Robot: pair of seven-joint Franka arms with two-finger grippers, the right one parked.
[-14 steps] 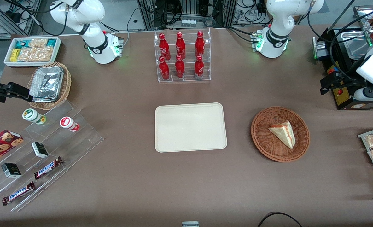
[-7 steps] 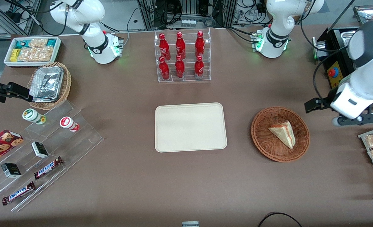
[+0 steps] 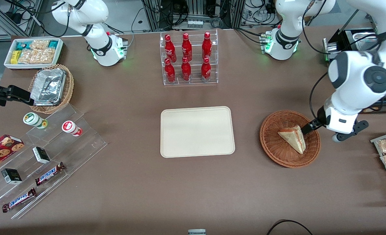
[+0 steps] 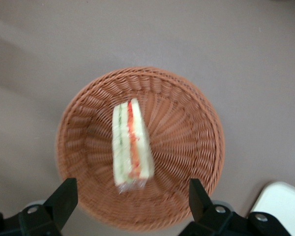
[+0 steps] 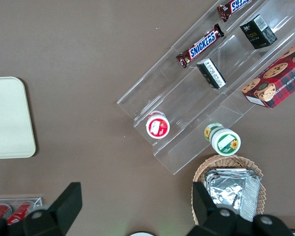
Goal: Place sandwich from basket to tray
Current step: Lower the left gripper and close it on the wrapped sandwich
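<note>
Gripper [image 4: 130, 199] above the basket [image 3: 271, 143] with fingers [image 4: 64, 196] spread wide and holding nothing, sandwich [image 3: 293, 138] lying inside on the weave, tray [image 3: 197, 131] well apart toward the table's middle.

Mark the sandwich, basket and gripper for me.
sandwich [image 4: 132, 145]: left wrist view, filling edge.
basket [image 4: 187, 128]: left wrist view, bare woven wall.
gripper [image 4: 132, 194]: left wrist view, midway between open fingertips, above basket.

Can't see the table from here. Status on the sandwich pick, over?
Gripper open, above the basket. Sandwich lying in basket, not gripped. Tray bare. Nothing in the way.
</note>
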